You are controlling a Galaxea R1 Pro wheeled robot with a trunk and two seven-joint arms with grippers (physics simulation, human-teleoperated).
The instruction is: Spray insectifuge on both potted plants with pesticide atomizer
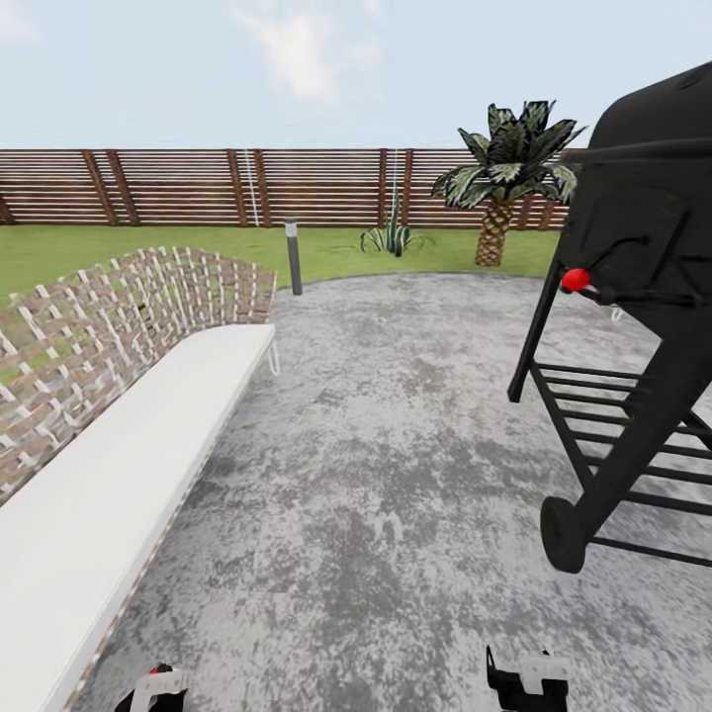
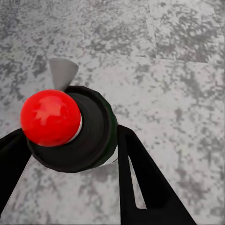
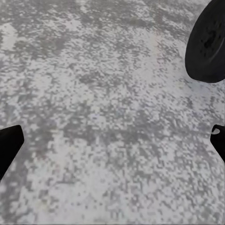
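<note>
In the left wrist view, the pesticide atomizer [image 2: 91, 136] sits between the two black fingers of my left gripper [image 2: 70, 145], which is shut on it. Its red top [image 2: 49, 117] faces the camera and its pale grey nozzle [image 2: 62, 72] points away over the grey paving. The left gripper [image 1: 158, 687] sits at the bottom edge of the head view. My right gripper [image 3: 112, 145] is open over bare paving, and it also appears low in the head view [image 1: 529, 682]. A low rosette of pointed green leaves [image 1: 394, 237] stands on the lawn by the fence; I cannot make out its pot.
A white-cushioned bench with a woven back [image 1: 109, 415] runs along the left. A black wheeled grill [image 1: 633, 326] stands at the right, its wheel [image 3: 208, 44] near my right gripper. A short dark post [image 1: 293, 257], a palm [image 1: 504, 178] and the slat fence [image 1: 198, 188] lie beyond the patio [image 1: 396, 445].
</note>
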